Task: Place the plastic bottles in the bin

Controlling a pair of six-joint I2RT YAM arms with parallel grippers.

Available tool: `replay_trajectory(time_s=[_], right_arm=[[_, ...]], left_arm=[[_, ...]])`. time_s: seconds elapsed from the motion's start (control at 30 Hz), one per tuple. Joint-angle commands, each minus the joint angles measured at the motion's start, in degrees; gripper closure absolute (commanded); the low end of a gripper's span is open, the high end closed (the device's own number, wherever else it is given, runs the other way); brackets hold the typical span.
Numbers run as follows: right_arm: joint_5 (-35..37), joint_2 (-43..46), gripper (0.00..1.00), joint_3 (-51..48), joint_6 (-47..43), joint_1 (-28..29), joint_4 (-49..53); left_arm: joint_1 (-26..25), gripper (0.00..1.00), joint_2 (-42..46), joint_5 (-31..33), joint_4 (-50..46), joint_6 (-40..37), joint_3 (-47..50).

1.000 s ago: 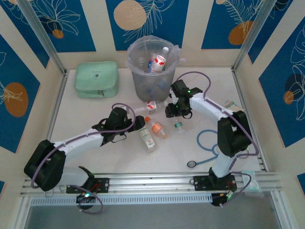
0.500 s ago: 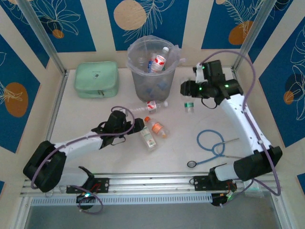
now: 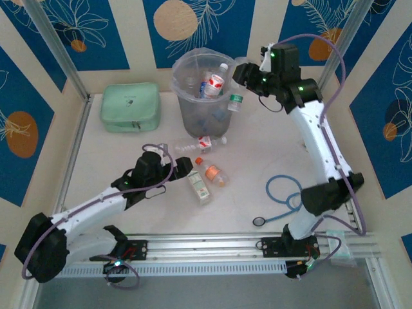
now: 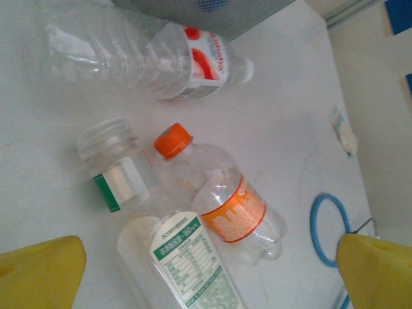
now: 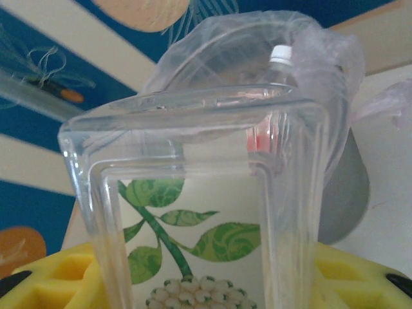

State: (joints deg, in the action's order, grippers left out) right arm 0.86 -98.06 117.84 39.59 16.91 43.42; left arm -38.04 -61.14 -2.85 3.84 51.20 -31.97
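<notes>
The carried bottle [image 3: 235,102], clear with a green leaf label, hangs just beside the bin [image 3: 187,103] rim on its right side, not yet over the opening. The right gripper [image 5: 199,277] pinches it across the body with its jaws partly closed, yellow fingers [image 5: 351,277] on either flank, so the bottle stays steady while it is lifted above the tall wall. The right wrist view looks through the bottle at the bagged rim, which suggests the arm is lined up to carry it over and drop it. Several bottles already lie inside the bin, one with a red label [image 3: 214,82]. On the table in front of the bin 3 more wait close together: a red-label bottle [image 4: 193,61] on its side, an orange-cap bottle [image 4: 225,199] and a green-label bottle [image 4: 187,257]. The left gripper [image 4: 206,273] hovers over them with jaws spread wide and holding nothing, probably poised to take the green-label bottle. A blue stethoscope [image 3: 286,193] and a mint case [image 3: 131,107] lie well apart from the bottles.
</notes>
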Motion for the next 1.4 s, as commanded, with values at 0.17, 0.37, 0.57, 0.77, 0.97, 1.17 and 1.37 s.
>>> replay_trajectory(time_s=[0.17, 0.37, 0.57, 0.77, 0.97, 1.17, 1.37], right_arm=[[10.4, -18.5, 1.0, 26.1, 11.2, 1.8, 11.0], [11.0, -27.9, 1.0, 35.5, 15.5, 1.2, 14.6], [14.3, -30.4, 1.0, 35.2, 14.2, 2.6, 13.0], [11.3, -31.9, 1.0, 32.3, 15.2, 2.8, 10.8], [11.7, -34.4, 0.9, 33.1, 13.7, 4.7, 12.4], [16.1, -31.8, 0.58, 32.2, 10.0, 7.3, 12.2], [13.0, -29.1, 0.19, 32.3, 10.7, 6.6, 12.5]], left_arm=[[-1.2, 0.01, 7.6, 2.6, -5.2, 0.4, -0.1], [-1.3, 0.01, 9.6, 2.0, -7.2, 0.7, 0.1], [-1.4, 0.0, 12.6, 3.2, -7.4, 1.8, 2.6], [-1.4, 0.01, 14.9, 3.6, -7.7, 2.0, 3.3], [-1.4, 0.01, 16.5, 4.2, -8.7, 2.6, 4.4], [-1.4, 0.01, 18.1, 5.0, -10.4, 2.5, 4.6], [-1.4, 0.01, 19.0, 5.3, -9.9, 2.9, 5.6]])
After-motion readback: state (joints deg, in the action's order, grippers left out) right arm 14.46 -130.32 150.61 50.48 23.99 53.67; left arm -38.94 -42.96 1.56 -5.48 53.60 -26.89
